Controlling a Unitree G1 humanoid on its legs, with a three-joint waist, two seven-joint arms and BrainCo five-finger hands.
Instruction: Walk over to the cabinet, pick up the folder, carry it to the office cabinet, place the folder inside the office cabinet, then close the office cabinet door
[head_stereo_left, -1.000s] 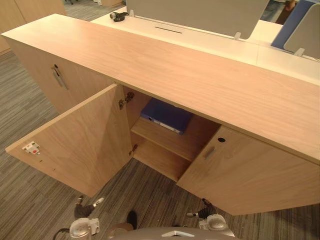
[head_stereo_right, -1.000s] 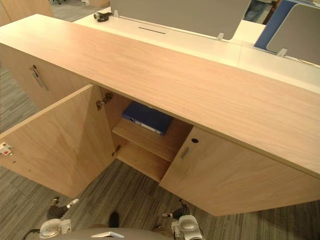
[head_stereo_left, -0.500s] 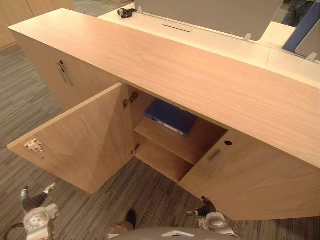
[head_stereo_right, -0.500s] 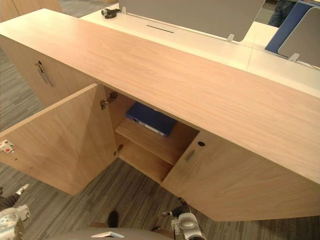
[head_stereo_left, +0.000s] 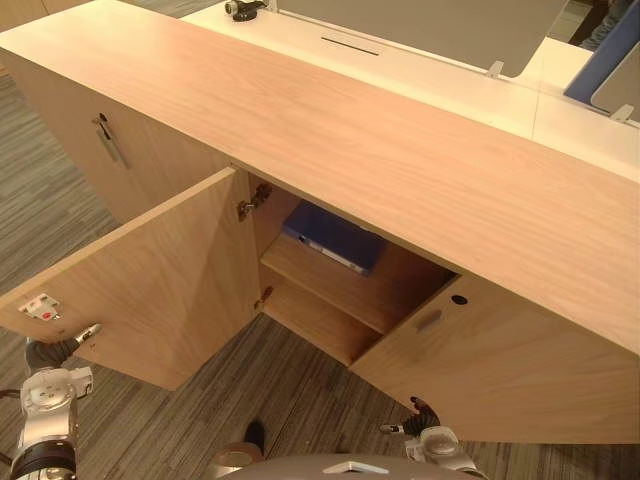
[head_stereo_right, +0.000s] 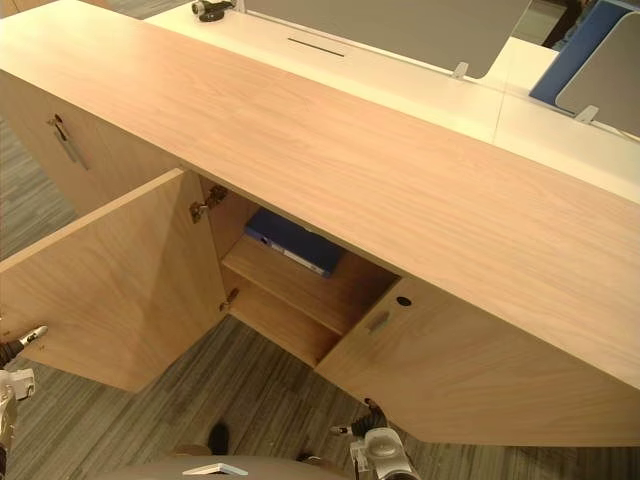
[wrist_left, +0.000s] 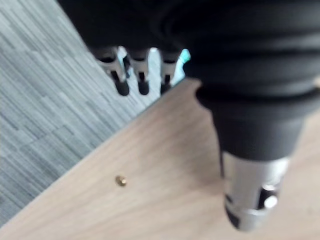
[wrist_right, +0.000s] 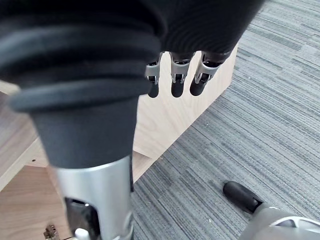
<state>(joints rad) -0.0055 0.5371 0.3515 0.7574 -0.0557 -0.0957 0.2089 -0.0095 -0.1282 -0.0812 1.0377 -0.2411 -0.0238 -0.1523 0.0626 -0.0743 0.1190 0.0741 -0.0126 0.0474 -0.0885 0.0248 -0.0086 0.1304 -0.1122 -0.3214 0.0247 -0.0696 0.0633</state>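
Note:
The blue folder (head_stereo_left: 335, 238) lies flat on the upper shelf inside the office cabinet (head_stereo_left: 400, 170). The cabinet's left door (head_stereo_left: 160, 285) swings wide open towards me, and its right door (head_stereo_left: 500, 365) is closed. My left hand (head_stereo_left: 52, 352) is low at the free edge of the left door, open, with its straight fingers (wrist_left: 131, 72) reaching past the door's edge and the wooden face (wrist_left: 150, 175) close by. Whether it touches the door I cannot tell. My right hand (head_stereo_left: 422, 422) hangs open and holding nothing below the right door, its fingers (wrist_right: 172, 75) relaxed.
A closed door with a metal handle (head_stereo_left: 105, 140) is further left on the same cabinet. Behind the cabinet runs a white desk (head_stereo_left: 450, 80) with grey dividers and a small dark object (head_stereo_left: 240, 8). Grey striped carpet (head_stereo_left: 300, 400) lies in front.
My left hand has swung out to the left and risen to the free edge of the open left door. The view has shifted a little. My right hand has stayed low.

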